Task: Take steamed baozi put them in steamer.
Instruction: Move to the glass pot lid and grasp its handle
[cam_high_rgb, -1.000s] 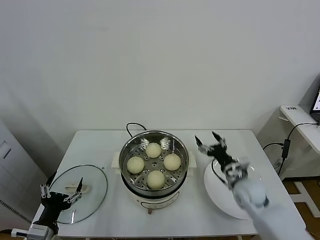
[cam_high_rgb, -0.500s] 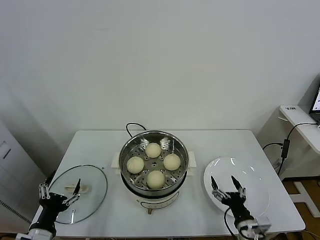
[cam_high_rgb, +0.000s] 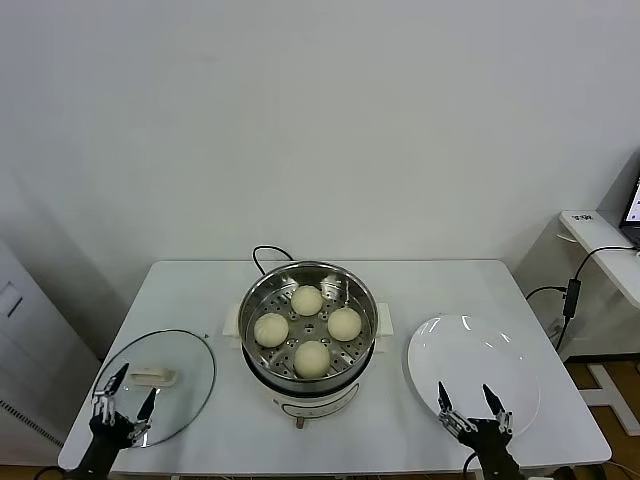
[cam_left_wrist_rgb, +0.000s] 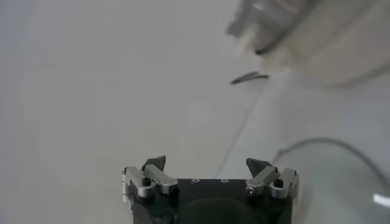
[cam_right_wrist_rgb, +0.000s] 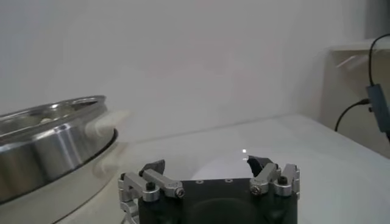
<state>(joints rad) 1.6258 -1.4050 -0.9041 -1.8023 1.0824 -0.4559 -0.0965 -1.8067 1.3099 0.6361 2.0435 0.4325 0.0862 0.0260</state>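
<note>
The steel steamer stands at the middle of the table with its white handles and base. Several cream-white baozi lie on its perforated floor, among them one at the back and one at the front. My right gripper is open and empty, low at the table's front edge over the near rim of the white plate. The steamer's wall also shows in the right wrist view. My left gripper is open and empty at the front left, by the glass lid.
The flat white plate lies right of the steamer and holds nothing. The round glass lid lies flat on the left. A black cord runs behind the steamer. A side desk with cables stands at the far right.
My right gripper has come back from beside the steamer and dropped to the table's front edge, open and empty. My left gripper has sunk lower at the front left.
</note>
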